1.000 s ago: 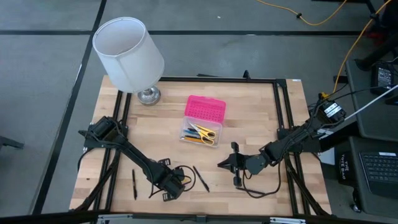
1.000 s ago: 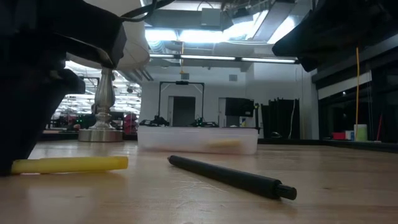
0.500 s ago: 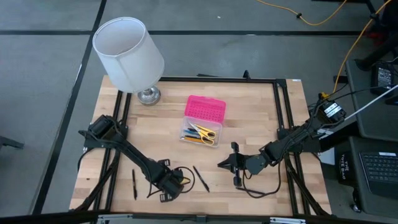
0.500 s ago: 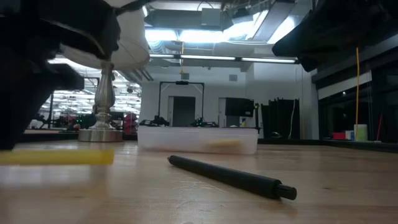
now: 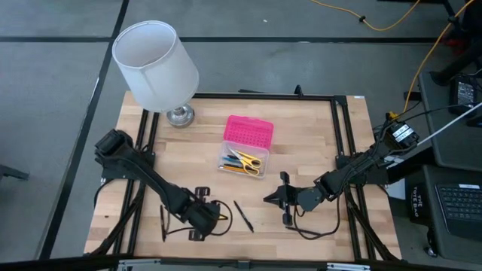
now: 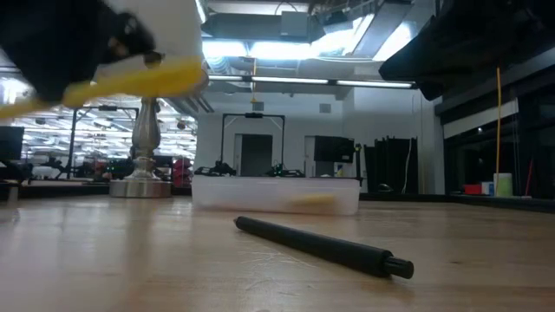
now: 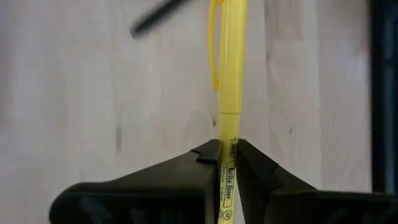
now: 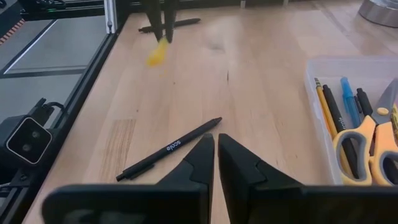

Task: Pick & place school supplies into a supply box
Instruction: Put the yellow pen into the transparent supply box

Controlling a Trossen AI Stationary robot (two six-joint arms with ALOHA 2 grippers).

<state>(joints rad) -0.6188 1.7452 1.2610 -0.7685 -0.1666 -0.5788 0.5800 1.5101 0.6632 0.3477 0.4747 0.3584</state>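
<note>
Near the table's front-left, the left gripper [image 7: 227,155] is pinching a slim yellow pen [image 7: 229,81], blurred in the low view. Its tip is cut off. The right gripper [image 8: 216,146] is waiting, fingers together, over a black pen [image 8: 169,149]. Mid-table, the supply box [image 5: 245,147] is sitting open, pink dotted lid up.

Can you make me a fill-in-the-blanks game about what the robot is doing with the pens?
1. The left gripper holds a pen whose colour is ____.
2. The supply box has a lid coloured ____.
3. Inside the box, the scissors have ____ handles.
4. The right gripper holds nothing, and its jaws are ____.

Missing words: yellow; pink; yellow; shut
</note>
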